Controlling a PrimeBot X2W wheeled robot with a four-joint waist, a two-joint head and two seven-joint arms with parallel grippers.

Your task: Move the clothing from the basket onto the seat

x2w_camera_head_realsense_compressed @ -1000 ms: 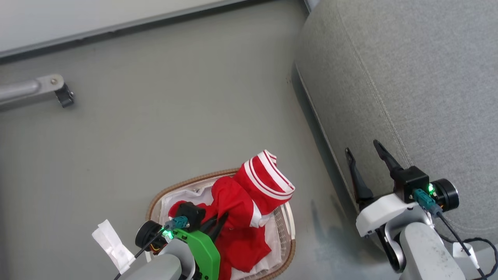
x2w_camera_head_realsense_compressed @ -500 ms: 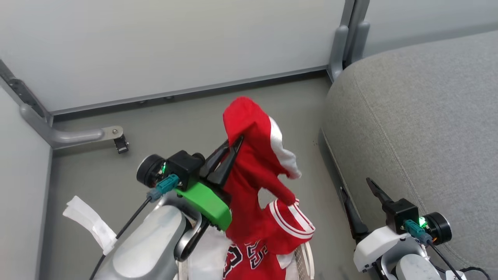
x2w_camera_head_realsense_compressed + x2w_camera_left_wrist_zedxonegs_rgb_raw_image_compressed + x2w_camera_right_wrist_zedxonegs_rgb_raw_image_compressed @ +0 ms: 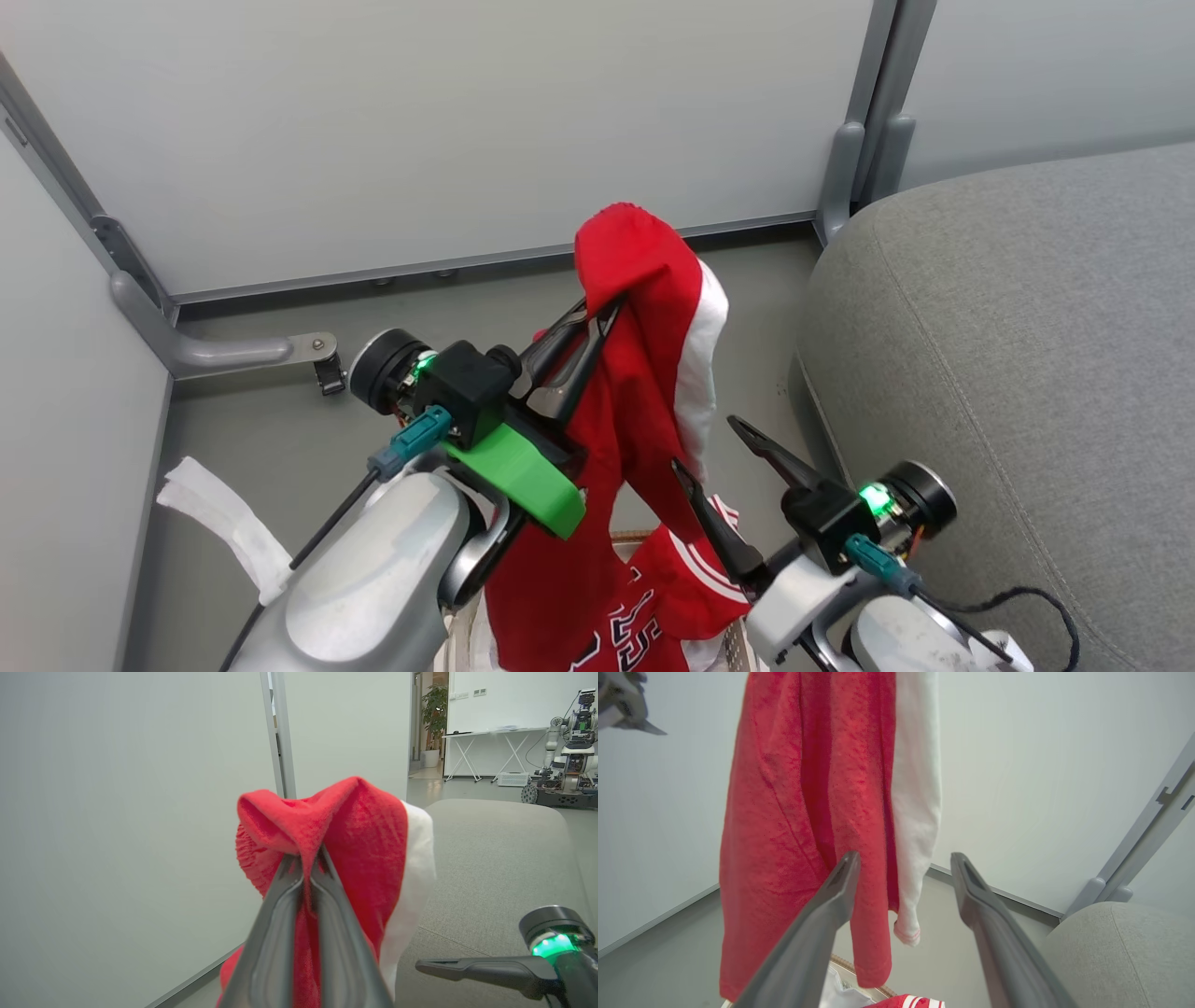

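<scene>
My left gripper (image 3: 597, 313) is shut on the top fold of a red garment with white trim (image 3: 644, 383), which hangs high above the basket (image 3: 642, 537). The left wrist view shows the pinched clothing (image 3: 355, 826) bunched over the left gripper (image 3: 306, 858). My right gripper (image 3: 702, 443) stands open beside the hanging cloth; in its own view the right gripper (image 3: 903, 858) has the clothing (image 3: 808, 788) just beyond its left finger. A second red garment with black-and-white lettering (image 3: 635, 616) lies in the basket. The grey seat (image 3: 1027, 355) is on the right.
Pale partition walls with grey posts (image 3: 864, 121) close the corner behind. A grey bracket with a caster (image 3: 322, 359) sits on the floor at left. Another robot (image 3: 567, 751) and a folding table stand far off in the room.
The head camera has tilted up. My left gripper has lifted the red garment out of the basket and higher. The right gripper, still open, has moved left towards the hanging cloth.
</scene>
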